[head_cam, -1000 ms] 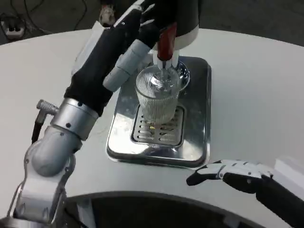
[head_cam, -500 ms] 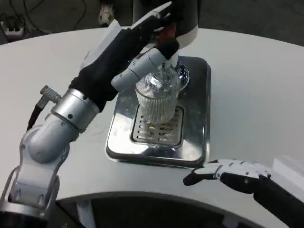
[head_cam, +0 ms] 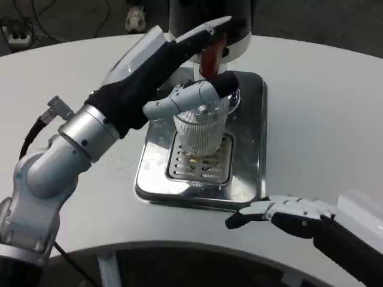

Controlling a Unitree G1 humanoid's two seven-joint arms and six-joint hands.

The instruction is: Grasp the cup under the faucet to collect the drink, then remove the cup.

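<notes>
A ribbed clear glass cup (head_cam: 200, 133) stands upright on the grate of the steel drip tray (head_cam: 246, 173), right under the red faucet lever (head_cam: 211, 58). My left hand (head_cam: 164, 66) reaches in from the left at the faucet. Its upper fingers (head_cam: 209, 28) stretch past the top of the lever, and a lower white finger lies across the cup's rim. The lever stands between them, and I cannot see a firm grip on it. My right hand (head_cam: 281, 214) hovers above the table in front of the tray, fingers stretched out and holding nothing.
The dark and white dispenser body (head_cam: 239, 27) rises behind the tray. The round white table (head_cam: 323, 119) has free room to the right of the tray. Its front edge curves close below my right hand. Cables lie on the floor at the far left.
My left hand has swung right and forward, so its fingers now bracket the red lever and reach over the cup's rim. My right hand has crept slightly left. The cup has stayed put.
</notes>
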